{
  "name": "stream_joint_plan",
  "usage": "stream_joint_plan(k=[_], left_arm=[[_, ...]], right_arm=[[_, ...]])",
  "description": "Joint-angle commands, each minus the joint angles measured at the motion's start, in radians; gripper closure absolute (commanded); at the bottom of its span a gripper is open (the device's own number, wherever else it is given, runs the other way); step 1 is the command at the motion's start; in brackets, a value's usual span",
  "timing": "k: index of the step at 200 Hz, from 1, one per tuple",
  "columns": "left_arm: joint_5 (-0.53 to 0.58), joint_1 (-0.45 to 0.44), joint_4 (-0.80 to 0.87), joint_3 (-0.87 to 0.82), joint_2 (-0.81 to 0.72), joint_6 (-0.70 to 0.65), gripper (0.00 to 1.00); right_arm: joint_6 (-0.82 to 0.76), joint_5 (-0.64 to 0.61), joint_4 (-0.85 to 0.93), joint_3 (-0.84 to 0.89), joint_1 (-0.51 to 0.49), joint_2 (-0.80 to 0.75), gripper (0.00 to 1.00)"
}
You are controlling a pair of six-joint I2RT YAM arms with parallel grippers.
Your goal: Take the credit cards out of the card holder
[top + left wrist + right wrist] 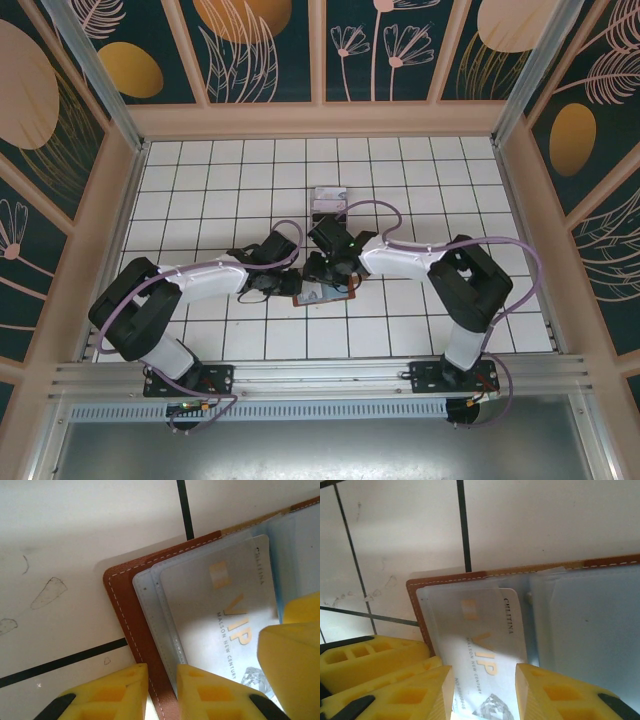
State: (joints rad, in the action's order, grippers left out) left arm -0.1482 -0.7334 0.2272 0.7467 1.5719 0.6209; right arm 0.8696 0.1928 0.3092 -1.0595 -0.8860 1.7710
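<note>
The brown leather card holder point(325, 293) lies open on the white tiled table between both arms. A pale grey "VIP" credit card point(225, 615) sits in its clear sleeve, part way out. My left gripper point(162, 672) stands on the holder's stitched brown edge point(130, 625), jaws drawn close with that edge between them. My right gripper point(485, 680) hangs over the same card point(490, 635), open, one yellow finger on each side of the printed face. The holder's grey-blue lining point(590, 625) spreads to the right. In the top view the left gripper point(290, 283) and right gripper point(335, 272) meet over the holder.
A clear plastic stand point(330, 200) sits a little behind the grippers at mid table. Wooden walls and metal posts fence the tiled surface on three sides. The other arm's yellow finger point(292, 660) crowds the right of the left wrist view.
</note>
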Motion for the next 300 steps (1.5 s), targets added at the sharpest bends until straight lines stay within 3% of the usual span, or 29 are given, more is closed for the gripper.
stream_joint_plan(k=[1,99,199,300], left_arm=[[0.009,-0.006,0.007,-0.017,0.013,-0.010,0.76],[0.019,-0.006,0.018,-0.017,0.001,-0.011,0.77],[0.054,-0.007,0.042,0.007,-0.052,-0.008,0.77],[0.057,-0.006,0.003,0.026,-0.024,0.019,0.68]], right_arm=[[-0.018,0.013,-0.021,-0.024,0.002,0.025,0.62],[-0.043,-0.083,0.092,-0.046,-0.002,0.030,0.64],[-0.046,-0.072,0.087,-0.050,-0.005,0.021,0.65],[-0.030,-0.060,0.069,-0.019,0.008,-0.028,0.66]])
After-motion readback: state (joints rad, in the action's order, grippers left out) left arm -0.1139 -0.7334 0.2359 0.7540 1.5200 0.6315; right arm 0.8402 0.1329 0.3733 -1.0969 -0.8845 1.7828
